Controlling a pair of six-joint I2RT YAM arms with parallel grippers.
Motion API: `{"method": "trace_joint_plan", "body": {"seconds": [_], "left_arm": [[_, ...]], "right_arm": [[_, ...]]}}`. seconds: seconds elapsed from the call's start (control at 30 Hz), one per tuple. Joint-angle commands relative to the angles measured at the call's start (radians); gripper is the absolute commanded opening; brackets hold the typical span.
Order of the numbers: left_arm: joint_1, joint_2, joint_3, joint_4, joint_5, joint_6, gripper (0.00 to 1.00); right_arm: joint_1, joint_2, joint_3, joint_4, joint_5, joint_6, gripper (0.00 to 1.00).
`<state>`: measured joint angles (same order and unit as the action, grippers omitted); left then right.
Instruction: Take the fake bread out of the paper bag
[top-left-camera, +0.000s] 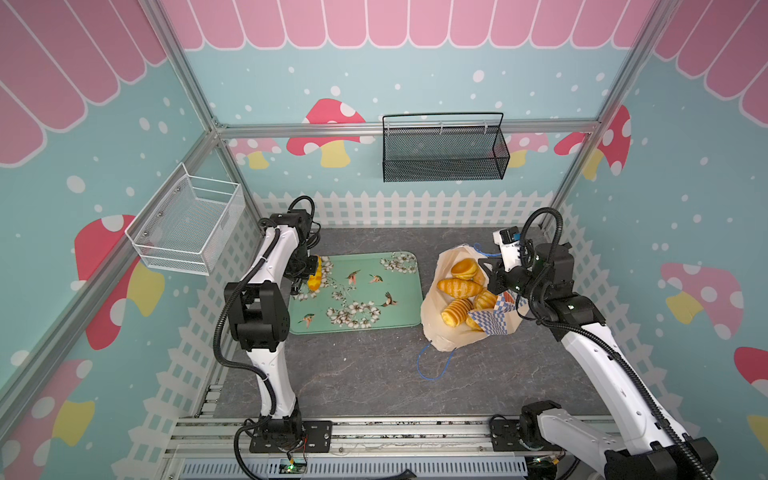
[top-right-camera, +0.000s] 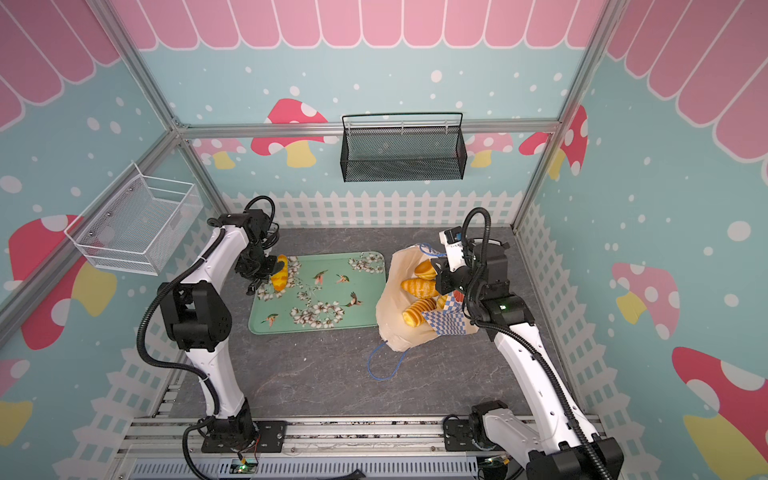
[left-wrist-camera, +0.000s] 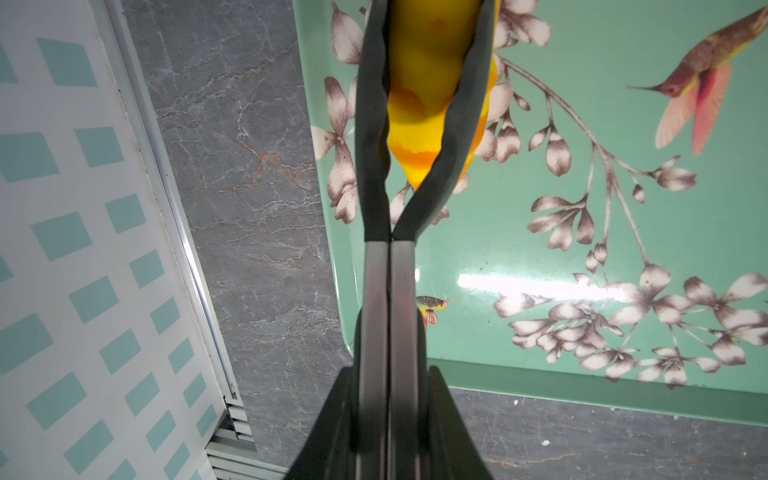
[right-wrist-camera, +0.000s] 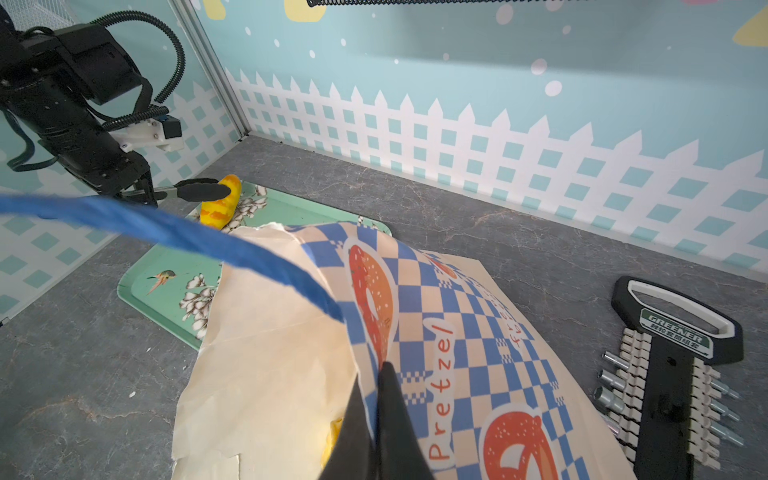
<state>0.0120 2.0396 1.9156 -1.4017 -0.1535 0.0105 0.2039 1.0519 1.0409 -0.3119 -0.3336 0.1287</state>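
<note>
At left edge of tray (top-left-camera: 409, 303), left pincer (top-right-camera: 272, 271) squeezing one yellow loaf (top-left-camera: 314, 279). Just right of tray: paper bag (top-left-camera: 436, 332) lying open on tabletop (top-left-camera: 353, 374), more fake bread (top-left-camera: 459, 287) inside. Right pincer (right-wrist-camera: 381, 380) pinched shut on bag rim; its arm hides bag's right side. Blue cord (right-wrist-camera: 208, 241) crosses right wrist view. Socket set (right-wrist-camera: 673, 374) beside bag.

Mushroom-print walls (top-left-camera: 415, 75), grey marbled tabletop (top-left-camera: 365, 374)

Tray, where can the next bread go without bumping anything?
The tray is bare from the loaf in the left tool across to the paper bag. The grey table in front of it is free up to the blue cord. The bag's mouth is crowded: loaves, and the right tool pinching its edge.
</note>
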Motion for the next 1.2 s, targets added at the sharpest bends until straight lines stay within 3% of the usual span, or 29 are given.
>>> {"method": "trace_joint_plan", "body": {"seconds": [0.0,0.53,1.17], "left_arm": [[0.005,0.005,0.012,-0.013,-0.003,0.002,0.21],[0.012,-0.044,-0.064,0.039,-0.027,0.017,0.41],[0.011,-0.097,-0.097,0.126,0.005,0.004,0.44]], "right_arm": [[0.004,-0.001,0.001,0.011,-0.016,0.008,0.00],[0.005,0.005,0.011,0.011,-0.025,0.022,0.00],[0.006,0.003,0.036,-0.003,-0.028,0.026,0.00]]}}
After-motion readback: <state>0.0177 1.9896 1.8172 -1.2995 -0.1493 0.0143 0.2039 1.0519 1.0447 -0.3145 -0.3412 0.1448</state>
